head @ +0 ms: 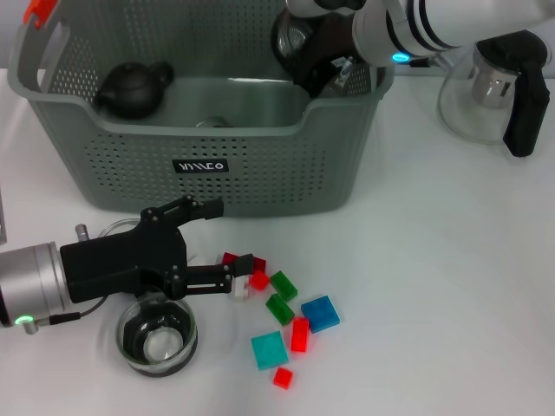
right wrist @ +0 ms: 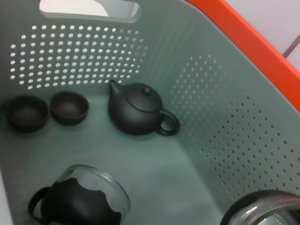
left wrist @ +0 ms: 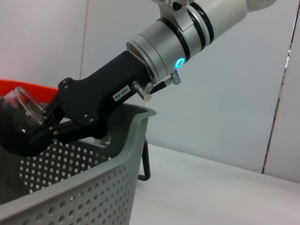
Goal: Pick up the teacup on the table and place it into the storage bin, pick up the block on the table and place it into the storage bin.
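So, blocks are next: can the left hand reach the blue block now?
Probably yes: the left hand sits open beside the pile, and the blue block lies uncovered nearby; the right hand holds a glass cup over the storage bin.

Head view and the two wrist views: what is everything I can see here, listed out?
storage bin: one, grey with orange handle clips, at the table's far side
dark teapot: one, inside the bin
small dark cups: two, inside the bin, side by side
glass cup in the bin: one, clear with a dark inside
held glass cup: one, above the bin's right end
glass cups on the table: two, one on each side of the left arm, one mostly hidden
glass pitcher: one, black handle, right of the bin
blocks: about nine; red, green, blue, teal, white; before the bin
left gripper: open, by the blocks
right gripper: shut on the held glass cup
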Motion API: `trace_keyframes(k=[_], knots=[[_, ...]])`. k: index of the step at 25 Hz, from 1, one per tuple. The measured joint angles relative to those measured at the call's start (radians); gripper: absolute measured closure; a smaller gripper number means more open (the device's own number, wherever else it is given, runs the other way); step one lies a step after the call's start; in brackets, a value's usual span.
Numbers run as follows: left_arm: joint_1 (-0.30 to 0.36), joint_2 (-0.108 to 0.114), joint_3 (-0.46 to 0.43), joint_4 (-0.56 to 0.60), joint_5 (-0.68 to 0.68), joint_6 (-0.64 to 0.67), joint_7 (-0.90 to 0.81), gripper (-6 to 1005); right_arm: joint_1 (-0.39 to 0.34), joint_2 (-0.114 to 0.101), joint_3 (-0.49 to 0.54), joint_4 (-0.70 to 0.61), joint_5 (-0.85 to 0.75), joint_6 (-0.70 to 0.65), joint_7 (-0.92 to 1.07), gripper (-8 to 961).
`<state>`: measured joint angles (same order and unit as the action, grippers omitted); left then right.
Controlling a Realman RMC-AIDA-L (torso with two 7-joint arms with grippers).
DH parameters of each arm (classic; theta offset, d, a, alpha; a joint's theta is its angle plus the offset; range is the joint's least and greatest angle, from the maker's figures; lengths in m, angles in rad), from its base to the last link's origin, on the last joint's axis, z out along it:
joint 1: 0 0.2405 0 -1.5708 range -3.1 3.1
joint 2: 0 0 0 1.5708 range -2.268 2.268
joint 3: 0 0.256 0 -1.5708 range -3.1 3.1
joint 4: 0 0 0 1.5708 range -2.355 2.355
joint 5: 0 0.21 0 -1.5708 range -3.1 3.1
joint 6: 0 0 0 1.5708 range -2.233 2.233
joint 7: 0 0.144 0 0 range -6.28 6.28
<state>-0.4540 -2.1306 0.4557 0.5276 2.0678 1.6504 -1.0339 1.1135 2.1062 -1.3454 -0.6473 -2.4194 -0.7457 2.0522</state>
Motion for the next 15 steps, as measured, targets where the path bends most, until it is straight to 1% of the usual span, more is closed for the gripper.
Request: trace_keyframes(k=[15], knots=[[-0.002, 0.001, -0.001, 0.002, 0.0, 0.0, 0.0, 62, 0.0, -0.005, -0.002, -0.011, -0.007, -0.005, 0.02, 791]])
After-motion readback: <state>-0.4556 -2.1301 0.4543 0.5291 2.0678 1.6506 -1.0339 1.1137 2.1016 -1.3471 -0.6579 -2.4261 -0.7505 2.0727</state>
